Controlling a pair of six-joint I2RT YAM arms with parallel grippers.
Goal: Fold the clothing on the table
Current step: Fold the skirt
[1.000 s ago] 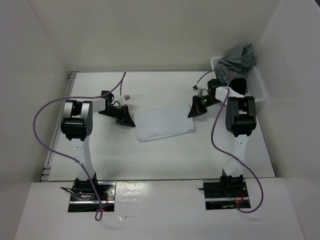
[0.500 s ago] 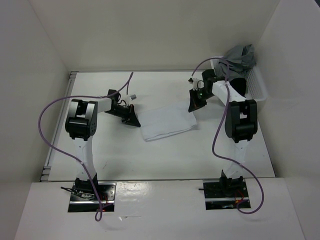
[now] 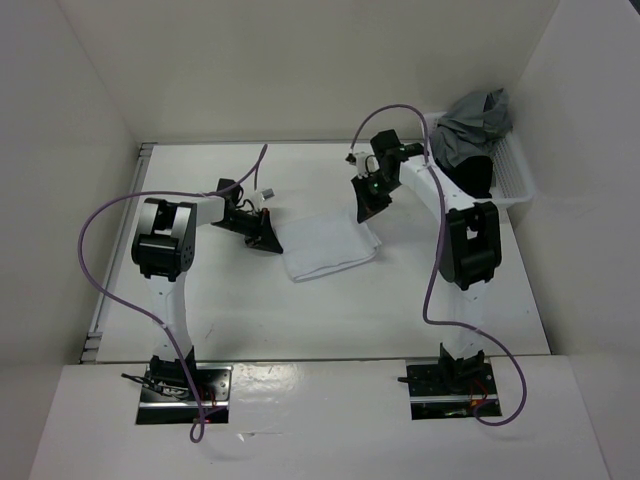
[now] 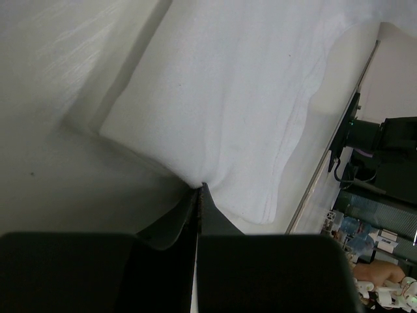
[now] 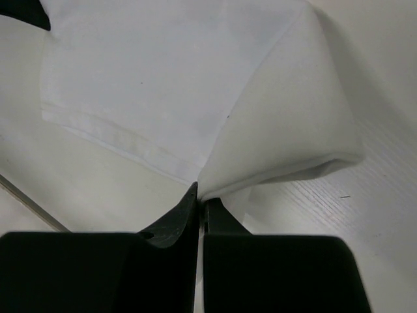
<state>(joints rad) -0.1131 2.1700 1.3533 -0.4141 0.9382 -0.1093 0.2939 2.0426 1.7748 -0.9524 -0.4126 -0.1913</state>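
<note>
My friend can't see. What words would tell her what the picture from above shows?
Two robot arms pinch a white garment on the table: the left gripper holds its left edge, the right gripper holds its right corner up. A white basket with grey clothes sits far right.

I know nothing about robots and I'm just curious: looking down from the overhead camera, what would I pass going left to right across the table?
Metal rail → left arm → white clothing, jaws pinching each end → white basket holding a grey garment.
</note>
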